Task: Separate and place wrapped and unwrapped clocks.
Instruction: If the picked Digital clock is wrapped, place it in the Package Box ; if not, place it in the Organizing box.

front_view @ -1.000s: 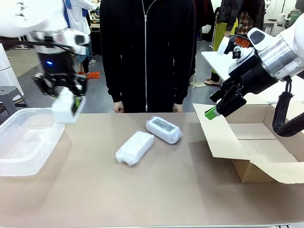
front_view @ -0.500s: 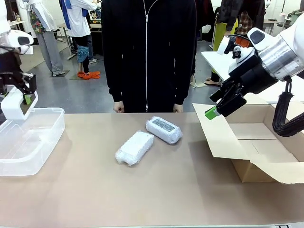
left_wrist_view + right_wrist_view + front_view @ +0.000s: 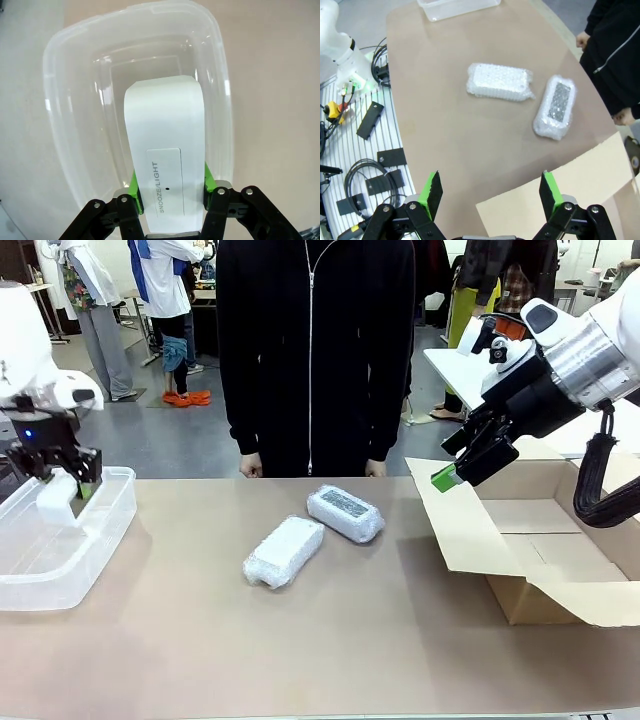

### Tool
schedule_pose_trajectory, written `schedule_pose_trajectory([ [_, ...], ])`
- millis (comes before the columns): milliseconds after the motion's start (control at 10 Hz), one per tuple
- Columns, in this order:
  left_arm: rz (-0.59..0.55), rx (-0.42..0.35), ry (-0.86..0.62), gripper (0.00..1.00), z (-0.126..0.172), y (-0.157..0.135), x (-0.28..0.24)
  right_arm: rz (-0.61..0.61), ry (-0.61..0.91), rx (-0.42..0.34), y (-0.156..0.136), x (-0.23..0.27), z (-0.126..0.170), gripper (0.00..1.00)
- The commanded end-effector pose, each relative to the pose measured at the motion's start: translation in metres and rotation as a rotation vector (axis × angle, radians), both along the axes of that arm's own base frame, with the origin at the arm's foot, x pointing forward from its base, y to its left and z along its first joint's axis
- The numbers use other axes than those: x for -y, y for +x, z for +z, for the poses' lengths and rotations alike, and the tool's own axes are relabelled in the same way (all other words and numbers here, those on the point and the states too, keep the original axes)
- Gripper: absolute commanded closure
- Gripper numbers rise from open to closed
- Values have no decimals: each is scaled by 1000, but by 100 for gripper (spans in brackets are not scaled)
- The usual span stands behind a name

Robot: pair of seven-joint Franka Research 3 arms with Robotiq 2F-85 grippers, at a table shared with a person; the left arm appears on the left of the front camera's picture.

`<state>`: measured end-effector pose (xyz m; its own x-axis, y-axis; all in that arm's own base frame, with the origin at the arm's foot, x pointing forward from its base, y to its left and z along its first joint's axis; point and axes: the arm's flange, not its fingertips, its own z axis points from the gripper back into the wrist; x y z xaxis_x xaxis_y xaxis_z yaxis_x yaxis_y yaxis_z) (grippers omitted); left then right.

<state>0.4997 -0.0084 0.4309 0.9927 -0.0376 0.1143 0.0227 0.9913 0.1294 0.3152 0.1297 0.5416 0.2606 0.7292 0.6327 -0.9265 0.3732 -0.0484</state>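
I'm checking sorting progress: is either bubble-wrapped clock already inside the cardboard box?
No, the near wrapped clock and the far wrapped clock both lie on the table, left of the cardboard box.

tub (image 3: 95,550) left, carton (image 3: 545,605) right, near bundle (image 3: 284,551) and far bundle (image 3: 345,513) between them, bare clock (image 3: 58,498) over tub

The bare white clock (image 3: 165,150), SNOOZE/LIGHT bar facing the camera, is hanging pinched in the left end effector (image 3: 170,191) over a clear plastic bin (image 3: 65,150). On the tabletop (image 3: 400,640), the all-white wrapped clock (image 3: 285,551) is lying slantwise. Just beside it, the second wrapped clock (image 3: 345,513) is showing a dark face.
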Motion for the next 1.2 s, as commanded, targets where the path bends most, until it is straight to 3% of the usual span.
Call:
schedule_pose_trajectory([
  [0, 51, 12, 46, 49, -26, 7, -7, 27, 24, -6, 1, 0, -1, 0],
  [600, 148, -74, 47, 49, -57, 23, -31, 27, 24, -6, 1, 0, -1, 0],
  [700, 145, -71, 32, 0, -56, 24, -33, 27, 24, -6, 1, 0, -1, 0],
  [1100, 128, -71, 32, 0, -40, 21, -33, 27, 24, -6, 1, 0, -1, 0],
])
